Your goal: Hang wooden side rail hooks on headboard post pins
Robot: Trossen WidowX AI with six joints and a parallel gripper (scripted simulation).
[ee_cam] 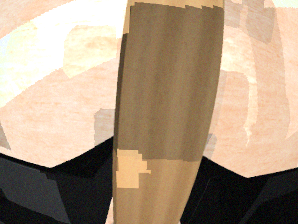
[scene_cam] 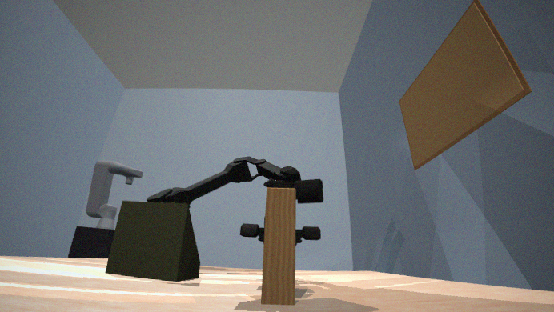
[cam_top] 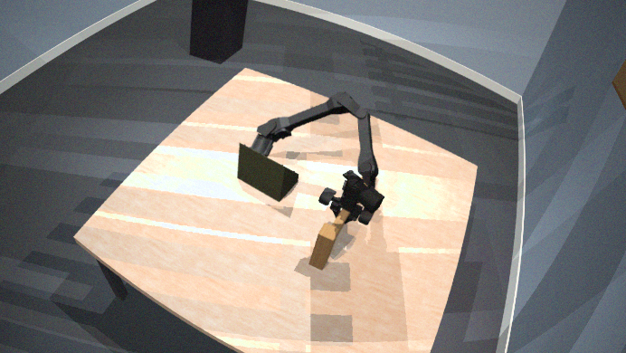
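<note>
The wooden headboard post (cam_top: 321, 251) (scene_cam: 279, 256) stands upright on the table, its plain face towards the exterior camera. The narrower wooden rail (cam_top: 340, 222) (ee_cam: 170, 85) runs from behind the post back between my fingers. My gripper (cam_top: 346, 212) (ee_cam: 145, 142) is shut on the rail, close behind the post. In the wrist view a dark finger is at each side of the rail. In the exterior view the post covers the rail and the middle of my gripper. The hooks, pins and slot are hidden, so I cannot tell whether the hooks sit on the pins.
A dark green block (cam_top: 260, 174) (scene_cam: 148, 240) stands on the table (cam_top: 181, 271) in front of my arm's base. A grey arm (scene_cam: 100, 188) on a black pedestal (scene_cam: 90, 242) is in the background. A tilted wooden panel (scene_cam: 460, 88) is at the right, high above the table.
</note>
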